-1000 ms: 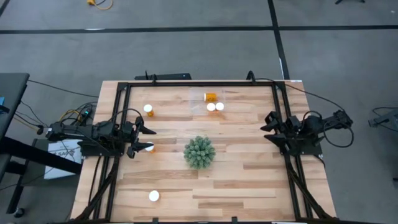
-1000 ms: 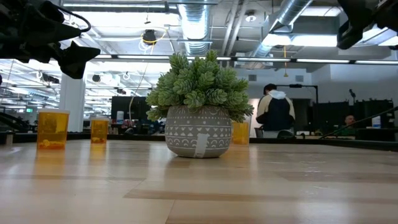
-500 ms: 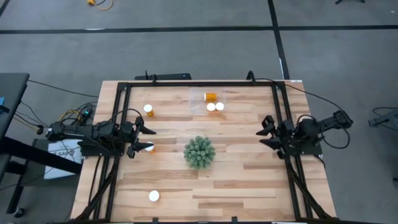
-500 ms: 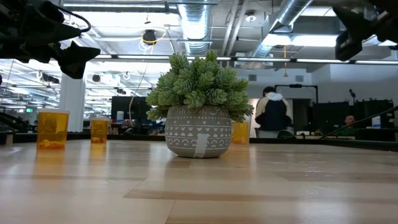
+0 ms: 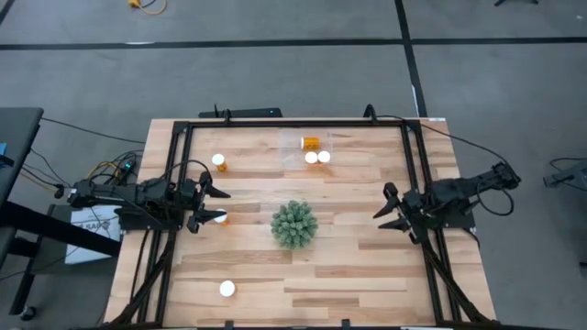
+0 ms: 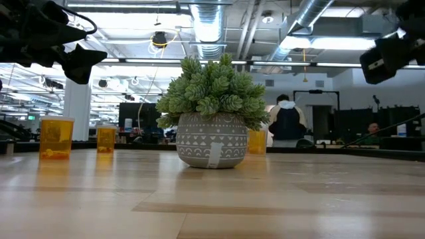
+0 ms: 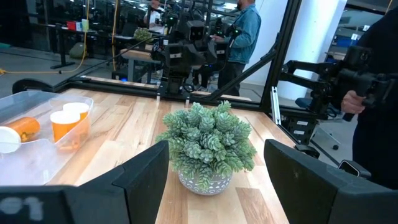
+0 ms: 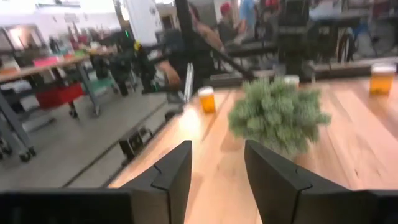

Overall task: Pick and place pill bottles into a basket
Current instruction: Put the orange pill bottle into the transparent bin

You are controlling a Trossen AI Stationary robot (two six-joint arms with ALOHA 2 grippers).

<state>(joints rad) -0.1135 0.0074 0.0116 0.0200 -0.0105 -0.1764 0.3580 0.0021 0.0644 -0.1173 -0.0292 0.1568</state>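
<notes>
Three orange pill bottles with white caps stand upright on the wood table: one far left [image 5: 218, 161], one [image 5: 220, 218] right under my left gripper's near finger, one near the front edge [image 5: 227, 289]. Three more are in the clear basket [image 5: 295, 140] at the far middle: one lying [image 5: 312, 143], two upright [image 5: 317, 158]. The basket also shows in the left wrist view [image 7: 37, 155]. My left gripper [image 5: 215, 205] is open, raised and empty, left of the green plant [image 5: 294, 225]. My right gripper [image 5: 385, 209] is partly open, raised and empty, right of the plant.
The potted plant [image 6: 212, 116] stands at the table's middle between both grippers. A black frame [image 5: 293, 123] runs along the table's edges. People stand at benches in the room beyond [image 6: 287, 123]. Bare wood lies at the near right [image 5: 367, 275].
My right gripper has moved toward the table's near edge and a little toward the plant, turning its fingers toward the plant; it is closing. My left gripper and the bottles have kept still.
</notes>
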